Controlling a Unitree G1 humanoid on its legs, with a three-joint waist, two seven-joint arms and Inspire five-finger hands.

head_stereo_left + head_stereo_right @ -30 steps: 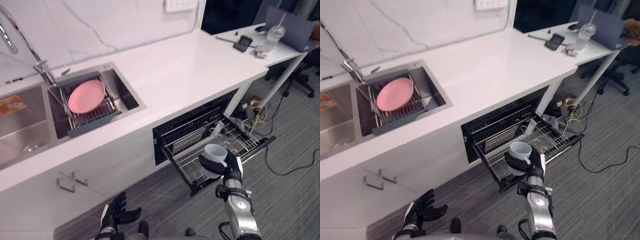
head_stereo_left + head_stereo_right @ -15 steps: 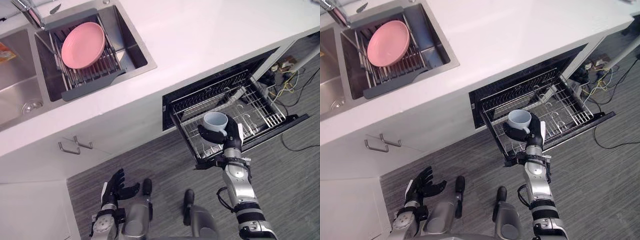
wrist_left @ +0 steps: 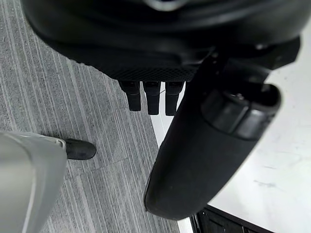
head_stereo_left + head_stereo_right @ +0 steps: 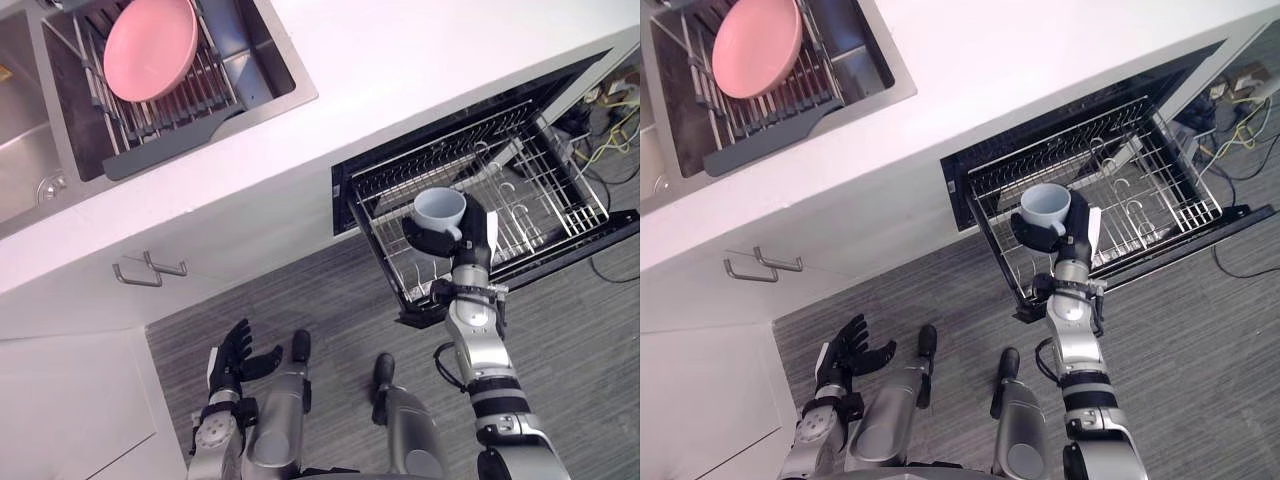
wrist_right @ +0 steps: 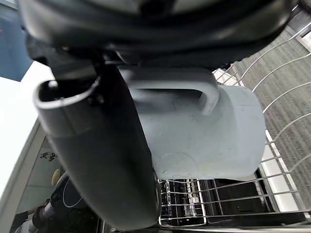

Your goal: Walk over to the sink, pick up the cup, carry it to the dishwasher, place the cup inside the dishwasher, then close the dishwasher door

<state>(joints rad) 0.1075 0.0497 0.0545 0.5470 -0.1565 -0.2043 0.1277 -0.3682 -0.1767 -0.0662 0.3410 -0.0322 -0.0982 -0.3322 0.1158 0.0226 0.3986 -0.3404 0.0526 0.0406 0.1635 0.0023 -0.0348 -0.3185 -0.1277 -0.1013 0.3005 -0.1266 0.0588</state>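
**A:** Left eye view first. The cup (image 4: 438,208) is right of centre, upright, mouth open to the camera and long axis running straight up at us.

**B:** And the right hand (image 4: 452,240) has it! Dark fingers are curled round the body from below, and the handle is turned to the lower right, toward the wrist.

**A:** Beneath it is the dishwasher (image 4: 350,185), with its wire rack (image 4: 545,185) pulled out over the floor (image 4: 330,300). The cup hangs over the rack's front-left part. From up here I can't tell whether it touches the wires.

**B:** Right eye view now. In the upper left, the sink (image 4: 895,75) is set in the white table (image 4: 1040,60). A drying rack (image 4: 760,150) sits in it, and a pink plate (image 4: 755,45) lies on that rack.

**A:** Lower left, the left hand (image 4: 845,345) has its fingers spread wide with nothing in them, low over the floor beside a white cabinet (image 4: 700,400).

**B:** Left wrist view: the fingers (image 3: 151,97) are straight, side by side, with the thumb (image 3: 204,160) standing out. Past them are the grey striped floor and the cabinet.

**A:** Right wrist view: the cup is side on, pale, filling the middle, its handle on the face nearest the hand.

**B:** The thumb (image 5: 97,160) is pressed along its wall, a firm wrap. The rack's wires show just past the cup.
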